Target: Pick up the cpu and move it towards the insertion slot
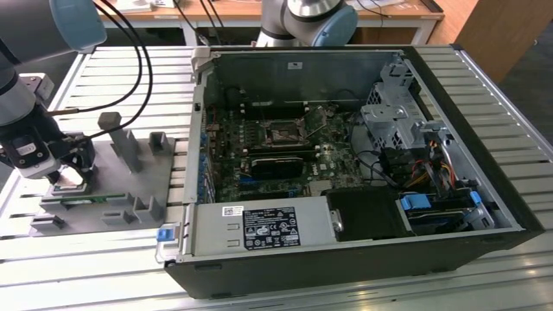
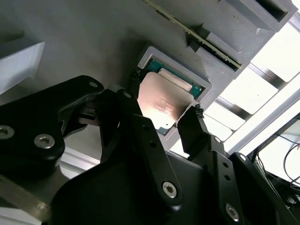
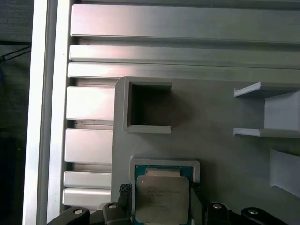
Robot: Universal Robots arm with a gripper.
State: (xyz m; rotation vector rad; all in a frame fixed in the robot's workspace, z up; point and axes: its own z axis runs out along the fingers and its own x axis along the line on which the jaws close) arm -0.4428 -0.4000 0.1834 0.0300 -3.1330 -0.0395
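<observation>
My gripper (image 2: 166, 93) is open around the cpu (image 3: 161, 199), one fingertip beside each of two opposite sides. The cpu sits in its pocket on the grey tray (image 1: 121, 188), well apart from the slot (image 1: 283, 134) inside the open case (image 1: 363, 262)

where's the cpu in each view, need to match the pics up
exterior view: cpu in the grey holder at the exterior view's left, under the end effector.
second wrist view: cpu in a square pocket of the holder.
first wrist view: cpu in that pocket, near a square recess.
shared landmark: the holder.
</observation>
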